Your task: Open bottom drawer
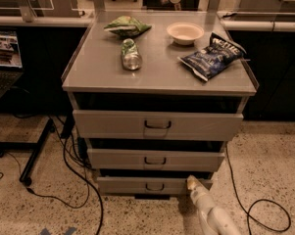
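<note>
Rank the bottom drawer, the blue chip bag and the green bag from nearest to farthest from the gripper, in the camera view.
1. bottom drawer, lowest of the three; the gripper is right at its front, near the right end.
2. blue chip bag, right side of the cabinet top.
3. green bag, back left of it.

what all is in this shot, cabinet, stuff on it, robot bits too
cabinet: one, grey, centre
top drawer: one, grey, widest front
middle drawer: one, grey, below it
bottom drawer: one, grey, lowest, near floor
green bag: one, green, on cabinet, back left
can: one, green-silver, lying on cabinet, left
bowl: one, white, on cabinet, back right
blue bag: one, dark blue, on cabinet, right
cables: several, black, floor, both sides
laptop: one, dark, far left
gripper: one, pale, by bottom drawer's right end
arm: one, white, bottom edge, right of centre
</note>
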Controlling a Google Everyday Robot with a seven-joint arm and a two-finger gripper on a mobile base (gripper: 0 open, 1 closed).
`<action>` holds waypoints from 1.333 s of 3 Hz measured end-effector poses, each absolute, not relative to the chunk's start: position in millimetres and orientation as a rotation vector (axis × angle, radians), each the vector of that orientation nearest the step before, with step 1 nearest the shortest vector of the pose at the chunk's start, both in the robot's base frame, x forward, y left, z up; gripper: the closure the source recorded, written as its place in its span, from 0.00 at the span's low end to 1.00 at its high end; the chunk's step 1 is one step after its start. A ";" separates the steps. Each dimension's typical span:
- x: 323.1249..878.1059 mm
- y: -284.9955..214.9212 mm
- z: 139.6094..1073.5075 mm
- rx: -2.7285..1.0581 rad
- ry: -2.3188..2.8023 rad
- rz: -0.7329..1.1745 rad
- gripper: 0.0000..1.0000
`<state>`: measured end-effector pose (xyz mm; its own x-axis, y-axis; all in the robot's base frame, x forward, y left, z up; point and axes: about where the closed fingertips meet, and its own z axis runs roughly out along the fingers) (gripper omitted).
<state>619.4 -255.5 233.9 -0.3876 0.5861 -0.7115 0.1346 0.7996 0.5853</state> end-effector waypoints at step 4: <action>679.8 -243.7 198.2 0.524 2.059 0.455 1.00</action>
<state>679.8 -243.7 198.2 -0.4755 0.5307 -0.7016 0.1857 0.8401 0.5097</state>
